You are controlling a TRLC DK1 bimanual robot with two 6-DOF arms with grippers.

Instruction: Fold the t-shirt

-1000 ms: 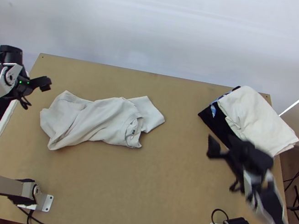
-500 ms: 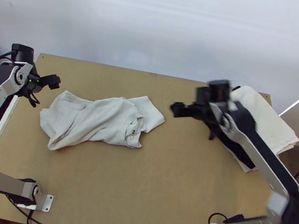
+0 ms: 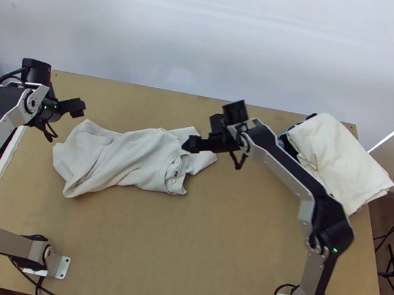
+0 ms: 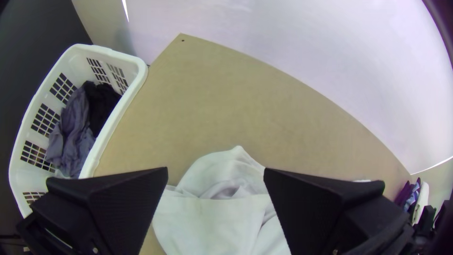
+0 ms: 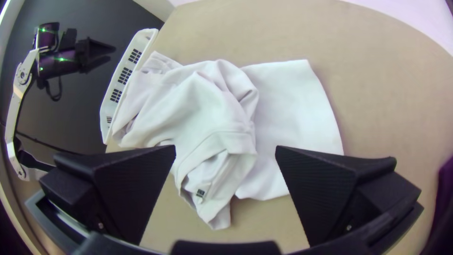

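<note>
Right gripper (image 3: 191, 144) swung in near the collar (image 3: 171, 170); creased pale cloth t-shirt (image 3: 124, 159) runs lengthwise toward left gripper (image 3: 78, 108); both spread.

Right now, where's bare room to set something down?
Bare: the light wooden table between the rumpled white cloth t-shirt and the near edge. Crowded: the far right corner, under folded white cloth, and the shirt's collar end, beneath the right pincer.

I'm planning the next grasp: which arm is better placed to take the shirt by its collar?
Right, I'd judge: the right gripper is open above the t-shirt, close to its collar. The left gripper, also open, is out by the opposite end.
</note>
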